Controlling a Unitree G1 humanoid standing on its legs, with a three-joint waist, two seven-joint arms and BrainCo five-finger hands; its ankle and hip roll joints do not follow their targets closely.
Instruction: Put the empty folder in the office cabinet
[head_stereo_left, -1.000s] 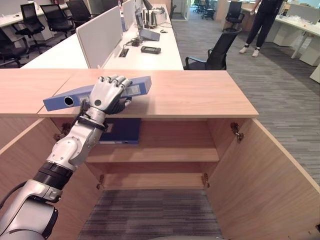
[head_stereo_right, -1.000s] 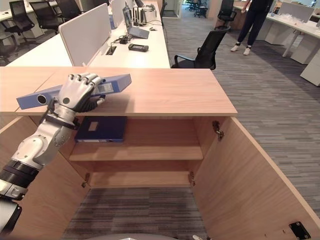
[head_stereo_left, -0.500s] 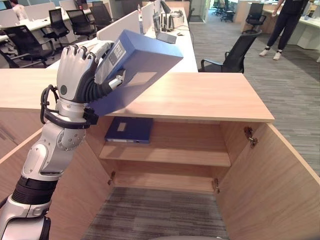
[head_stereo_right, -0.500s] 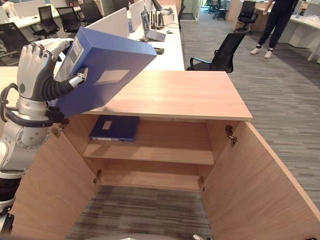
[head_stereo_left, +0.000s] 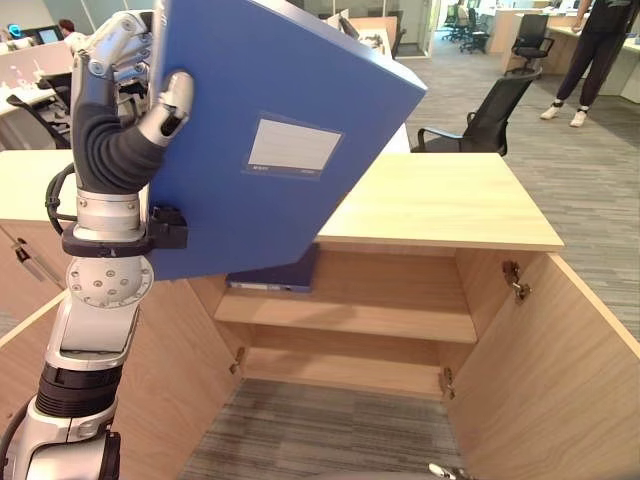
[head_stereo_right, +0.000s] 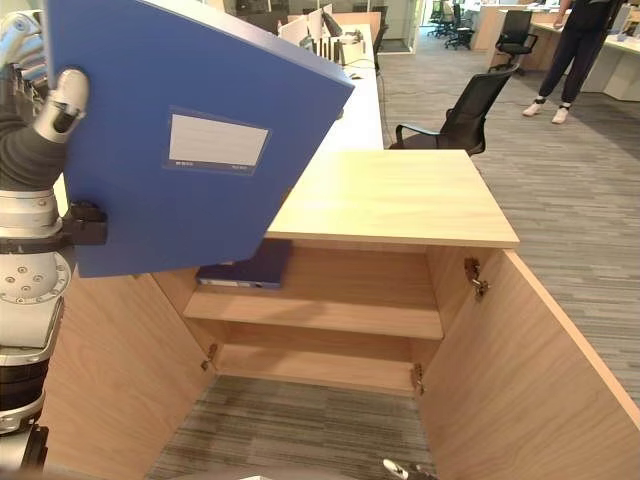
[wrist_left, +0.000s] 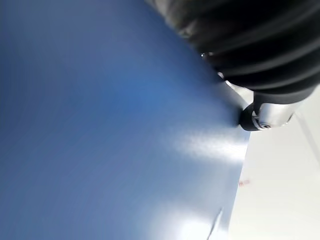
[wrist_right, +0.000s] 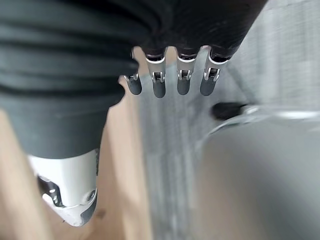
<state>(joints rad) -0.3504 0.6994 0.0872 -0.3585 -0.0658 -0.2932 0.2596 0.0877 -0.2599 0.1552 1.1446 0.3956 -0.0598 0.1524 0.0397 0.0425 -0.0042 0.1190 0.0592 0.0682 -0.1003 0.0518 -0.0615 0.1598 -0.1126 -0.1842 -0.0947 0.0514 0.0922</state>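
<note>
Currently the folder (head_stereo_left: 270, 150) is hanging tilted above the cabinet (head_stereo_left: 440, 200), left hand (head_stereo_left: 125, 95) clamping its spine edge, thumb on the cover. Probably being lifted clear of the top for swinging down to the shelf (head_stereo_left: 390, 315). Another folder (head_stereo_right: 250, 272) is occupying the shelf's left; the right is lying free, doors standing open. Right hand (wrist_right: 170, 75) is dangling relaxed.

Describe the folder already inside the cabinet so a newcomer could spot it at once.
Start at the open wooden cabinet. On its upper shelf, far left, a dark blue folder lies flat. The larger blue folder is held up by the left robot hand.
</note>
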